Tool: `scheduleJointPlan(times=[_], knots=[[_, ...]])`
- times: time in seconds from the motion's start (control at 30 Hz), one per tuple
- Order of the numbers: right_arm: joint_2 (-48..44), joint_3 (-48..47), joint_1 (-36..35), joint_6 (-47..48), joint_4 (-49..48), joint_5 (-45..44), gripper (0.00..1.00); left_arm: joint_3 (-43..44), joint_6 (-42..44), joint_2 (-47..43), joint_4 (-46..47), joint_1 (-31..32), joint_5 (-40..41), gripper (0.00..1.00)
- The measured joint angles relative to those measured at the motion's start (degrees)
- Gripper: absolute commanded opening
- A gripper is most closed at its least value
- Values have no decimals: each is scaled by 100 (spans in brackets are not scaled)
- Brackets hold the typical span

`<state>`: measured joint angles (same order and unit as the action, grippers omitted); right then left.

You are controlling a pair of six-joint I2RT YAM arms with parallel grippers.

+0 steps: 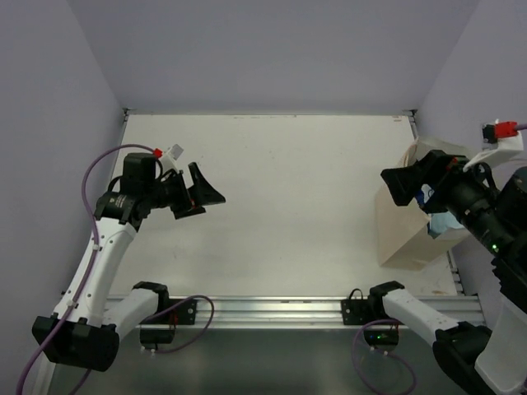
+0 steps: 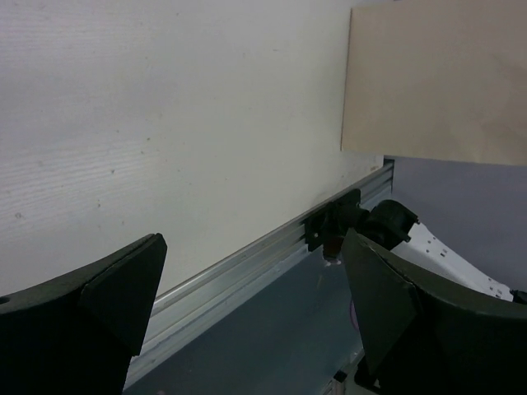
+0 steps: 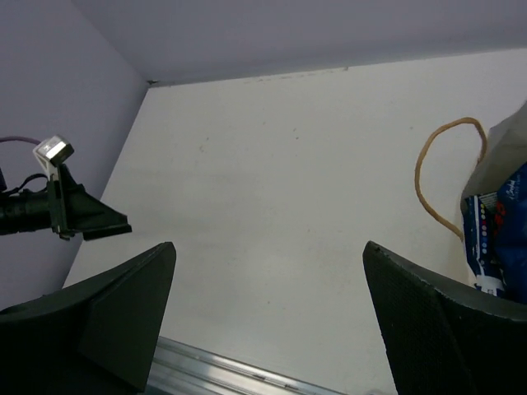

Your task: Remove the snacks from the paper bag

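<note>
The tan paper bag [image 1: 402,234] stands at the table's right edge, its mouth facing up. Inside it show a dark blue and white snack packet [image 1: 426,196] and a light blue one [image 1: 445,224]. In the right wrist view the dark blue packet [image 3: 498,239] sits at the far right inside the bag's edge [image 3: 504,148], beside a brown cord handle [image 3: 428,177]. My right gripper [image 1: 399,185] is open and empty, hovering over the bag's left rim. My left gripper [image 1: 206,200] is open and empty, far left above the table. The left wrist view shows the bag's side [image 2: 436,82].
An aluminium rail [image 1: 272,309] runs along the table's near edge. Grey walls close the left, back and right sides. A red and white fitting [image 1: 504,132] is on the right arm's wrist. The left gripper shows in the right wrist view [image 3: 82,220].
</note>
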<state>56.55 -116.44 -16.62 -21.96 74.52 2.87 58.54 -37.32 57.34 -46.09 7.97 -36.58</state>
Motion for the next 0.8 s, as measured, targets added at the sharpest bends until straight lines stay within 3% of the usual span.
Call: scheduleJointPlan(times=[0.27,0.8], knots=[[-57,-632,-4,-37,181,-1027,99,46,7,-2,190,278,-256,97],[946,601,-9,-295,262,-2009,99,426,2,105,188,417,-417,97]])
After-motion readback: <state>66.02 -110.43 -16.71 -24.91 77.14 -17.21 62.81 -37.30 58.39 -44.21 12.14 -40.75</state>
